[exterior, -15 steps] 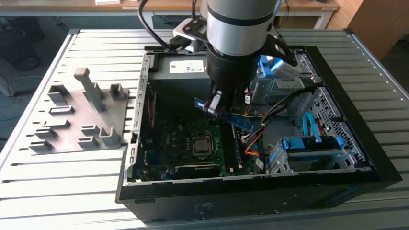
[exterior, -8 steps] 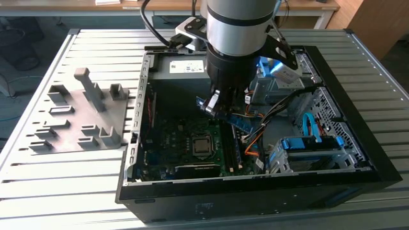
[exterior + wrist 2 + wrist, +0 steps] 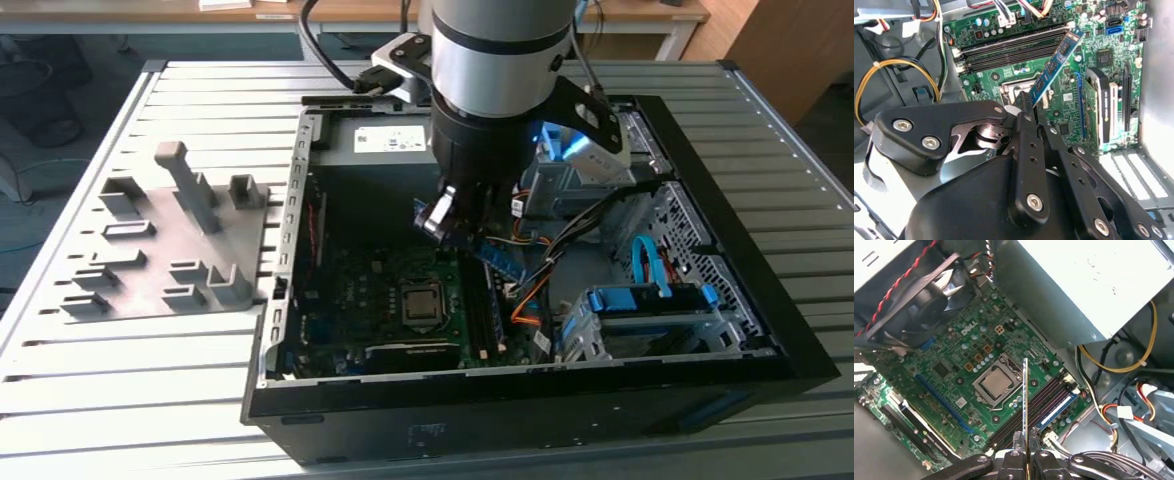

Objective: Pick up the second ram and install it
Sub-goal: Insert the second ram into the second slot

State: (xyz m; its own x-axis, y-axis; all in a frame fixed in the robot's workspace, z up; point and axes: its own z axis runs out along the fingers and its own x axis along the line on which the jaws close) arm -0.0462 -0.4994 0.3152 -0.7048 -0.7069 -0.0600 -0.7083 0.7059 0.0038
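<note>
Closest to the lens in the first wrist view is the black gripper (image 3: 1025, 440); it is squeezed tight around the middle of the second ram (image 3: 1025, 390); the ram is seen from its thin edge there, like a straight line sticking out from the fingers. Under it lies the green motherboard (image 3: 949, 357); the shiny square processor (image 3: 995, 384) sits in the middle of the board; the long black memory slots (image 3: 1041, 402) run just beside the processor. The ram is up in the air over the board and is not pushed into any slot. A round black fan (image 3: 929, 295) is at one end of the board; a big grey power supply box (image 3: 1079, 285) stands past the slots.

In the second wrist view the ram shows its blue side and leans at a slant; one end points toward the slots; yellow wires (image 3: 896, 62) loop nearby.

In the exterior view the silver arm (image 3: 494, 60) reaches down into the open computer case (image 3: 534, 385); the case lies on the slatted desk (image 3: 134, 400); a grey fixture plate (image 3: 140, 285) with upright blocks lies on the desk on the exterior view's left, just beside the case; a blue drive bracket (image 3: 654, 298) sits inside the case on the exterior view's right.
</note>
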